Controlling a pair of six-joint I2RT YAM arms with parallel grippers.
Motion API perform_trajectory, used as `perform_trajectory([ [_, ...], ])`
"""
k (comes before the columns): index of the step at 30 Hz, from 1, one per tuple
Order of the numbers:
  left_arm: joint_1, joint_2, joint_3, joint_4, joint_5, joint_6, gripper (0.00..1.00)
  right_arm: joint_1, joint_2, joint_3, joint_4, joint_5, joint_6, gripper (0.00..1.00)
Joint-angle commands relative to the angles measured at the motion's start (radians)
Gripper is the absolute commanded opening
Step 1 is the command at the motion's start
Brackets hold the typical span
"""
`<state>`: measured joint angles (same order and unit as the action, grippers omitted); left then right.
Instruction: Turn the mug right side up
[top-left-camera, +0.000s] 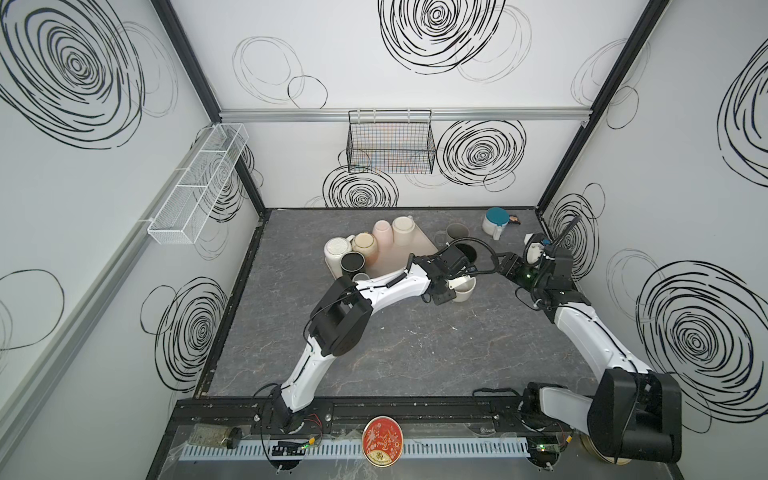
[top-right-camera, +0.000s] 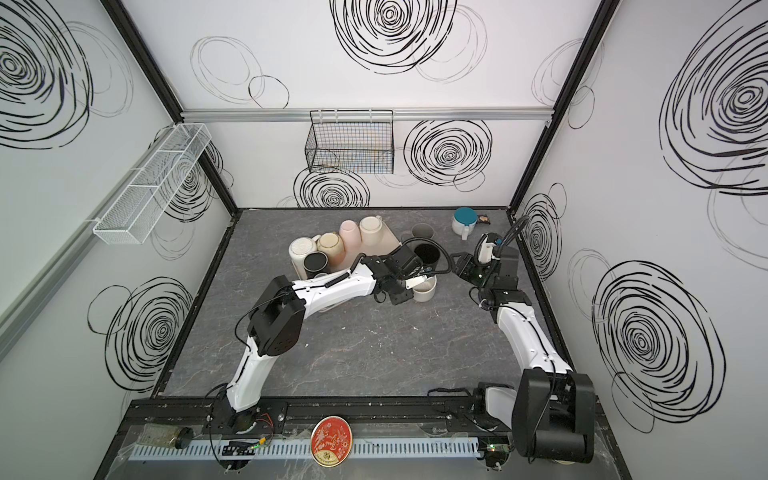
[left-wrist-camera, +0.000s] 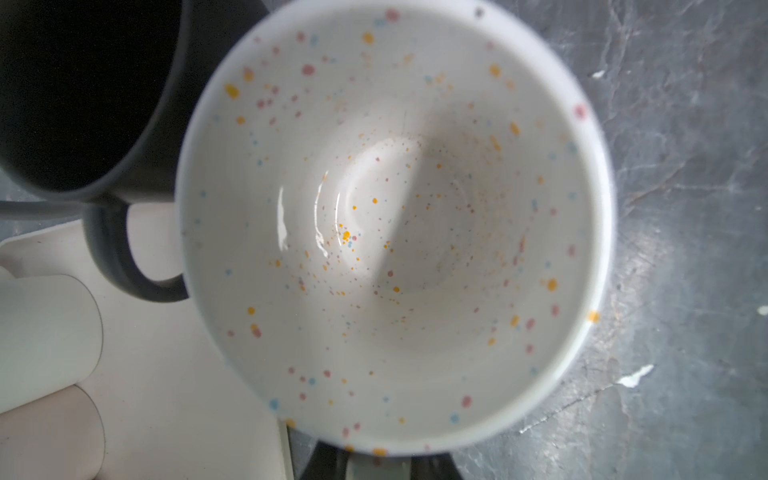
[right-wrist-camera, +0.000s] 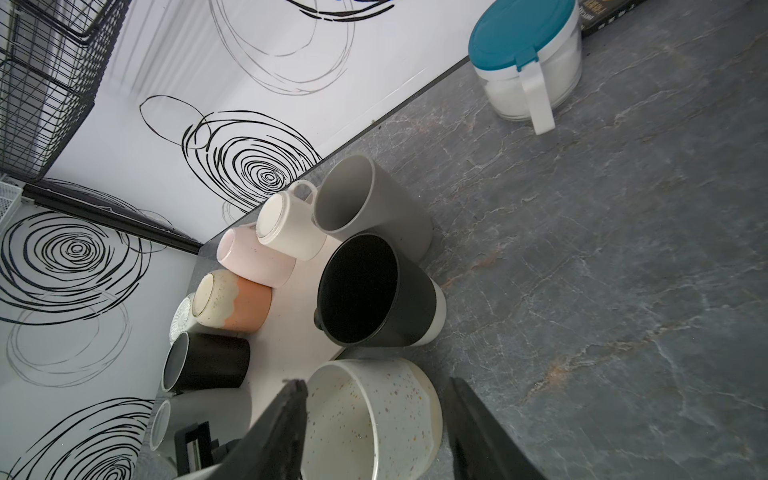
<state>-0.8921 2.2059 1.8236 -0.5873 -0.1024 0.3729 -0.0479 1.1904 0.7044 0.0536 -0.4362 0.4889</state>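
mug right side up already: the speckled mug (top-left-camera: 464, 291) stands on the grey table (top-left-camera: 415, 345) with its mouth upward, just beside the corner of the beige tray (top-left-camera: 395, 261), on the tray's side toward the right arm. both top views give only its pale wall and a part of the rim, because the left gripper (top-left-camera: 453, 283) reaches over it from the tray side.

the left wrist view looks straight down into the speckled mug (left-wrist-camera: 395, 228) and shows what the top views do not: a white inside with small pink, yellow and blue dots. at the edge of this view a pale piece of the mug, most likely the handle, sits clamped between two dark fingers (left-wrist-camera: 328, 465), so the left gripper is grasping the speckled mug.

the right gripper (right-wrist-camera: 376, 381) is released, its fingers (right-wrist-camera: 286, 419) stand apart. in the right wrist view the mug appears in the gap between them, but whether they touch it i cannot tell. in both top views this gripper is near the mug, on its side away from the tray.

the right wrist view and both top views show clearly the row on the tray: a cream mug (right-wrist-camera: 291, 232), a pink mug (right-wrist-camera: 257, 262) and an orange mug (right-wrist-camera: 249, 307), all bottom up. a dark mug (right-wrist-camera: 365, 291) stands upright at the tray's edge, just beside the speckled mug.
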Motion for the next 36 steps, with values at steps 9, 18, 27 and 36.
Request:
perform_trajectory([
  [9,0.004,0.006,0.045,0.081,-0.028,0.005,0.37,0.0,0.033,0.014,-0.019,-0.023,-0.021,0.57],
  [18,0.005,-0.053,-0.006,0.115,-0.013,-0.015,0.5,-0.001,0.069,0.05,-0.052,-0.085,-0.006,0.57],
  [27,0.008,-0.194,-0.102,0.176,-0.01,-0.031,0.57,0.025,0.027,0.055,-0.075,-0.061,0.0,0.58],
  [36,0.02,-0.369,-0.267,0.249,-0.107,-0.033,0.6,0.15,0.037,0.124,-0.118,0.037,-0.02,0.57],
])
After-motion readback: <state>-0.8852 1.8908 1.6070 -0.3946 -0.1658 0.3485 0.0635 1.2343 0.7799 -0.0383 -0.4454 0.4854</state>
